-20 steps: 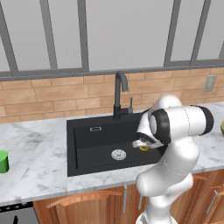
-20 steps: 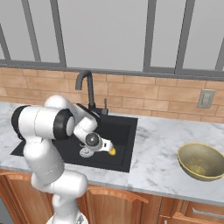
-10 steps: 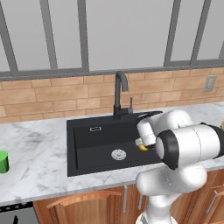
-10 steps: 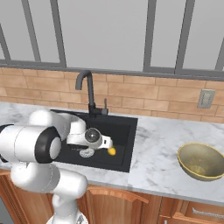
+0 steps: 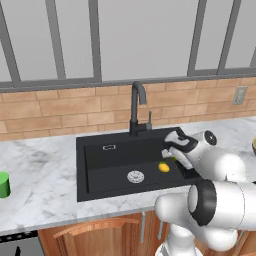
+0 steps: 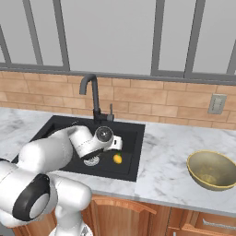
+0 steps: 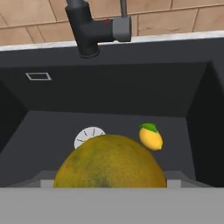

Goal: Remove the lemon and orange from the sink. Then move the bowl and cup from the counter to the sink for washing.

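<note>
In the hand view the orange (image 7: 109, 168) looms large and close, a little above the floor of the black sink (image 7: 131, 87), and my gripper is shut on it with the fingertips hidden behind it. The lemon (image 7: 151, 137) lies on the sink floor, right of the drain (image 7: 87, 134). From the left base view my gripper (image 5: 171, 151) hovers over the sink's right part, just above the lemon (image 5: 164, 167). In the right base view the gripper (image 6: 117, 144) is above the lemon (image 6: 118, 158). The golden bowl (image 6: 213, 169) sits on the right counter. The green cup (image 5: 4, 184) stands at the far left.
The tall black faucet (image 5: 136, 107) rises behind the sink, close to my hand. A brick backsplash with a wall outlet (image 6: 216, 103) and windows runs behind the marble counter (image 6: 161, 161). Wooden cabinet fronts sit below the counter edge.
The hand has risen a little above the sink floor with the orange in it, and the arm's elbow has swung down and forward. The lemon stays where it was.
</note>
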